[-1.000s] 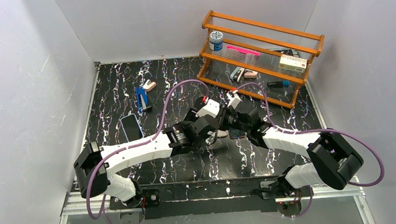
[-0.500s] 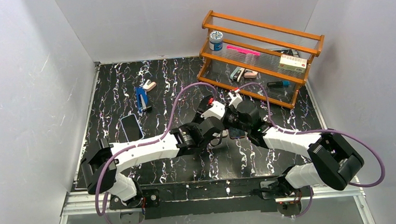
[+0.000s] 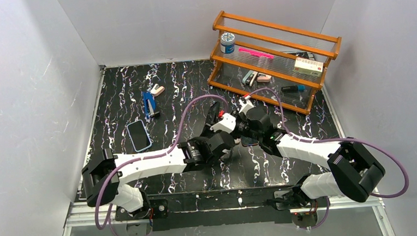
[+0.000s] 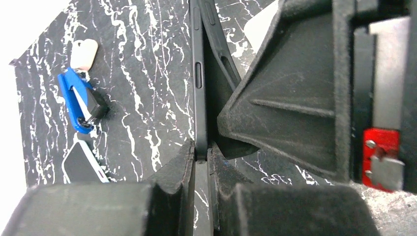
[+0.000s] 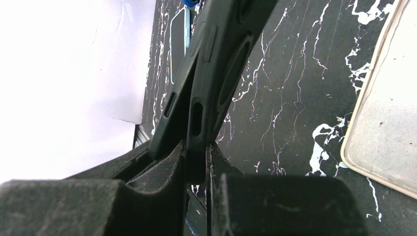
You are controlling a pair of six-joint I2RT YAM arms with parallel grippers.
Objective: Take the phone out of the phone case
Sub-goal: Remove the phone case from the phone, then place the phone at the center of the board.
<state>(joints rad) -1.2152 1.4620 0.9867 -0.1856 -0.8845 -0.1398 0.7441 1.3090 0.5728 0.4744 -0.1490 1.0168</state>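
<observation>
**Black marbled table: two arms on one cased handset**

Black tabletop [image 3: 133, 79] with white veining, enclosed by plain white walls.

Item 1. The phone [image 4: 198, 88] was black and thin, with side buttons showing along its edge. It was held on edge above the table centre, where the two arms met. The left gripper [image 4: 200, 150] was pressed together on its lower edge, with both pads against it.

Item 2. The phone case [image 5: 209, 88] was black and flexible, with a slot and an oval cut-out. It had peeled away from the handset along one side, so the two formed a narrow V. They were close together at the grippers and spread apart further along. The right gripper [image 5: 196, 152] pinched the case edge between its fingers, just beside the left gripper.

Item 3. A second phone [image 3: 138, 135] with a blue rim lay flat at the table's left, well apart from the arms.

Item 4. A blue stapler [image 3: 150, 105] lay behind that phone, with a small pale object [image 3: 158, 90] just beside it.

Item 5. A wooden rack [image 3: 327, 37] stood at the far right corner. It held a round tin [image 3: 227, 42] and a pink marker [image 3: 256, 53] on its middle shelf. A small box [image 3: 308, 66] sat there too, and further small items, too small to name, sat lower down.

Item 6. A cream flat pad [image 5: 383, 123] lay on the table under the right wrist.
</observation>
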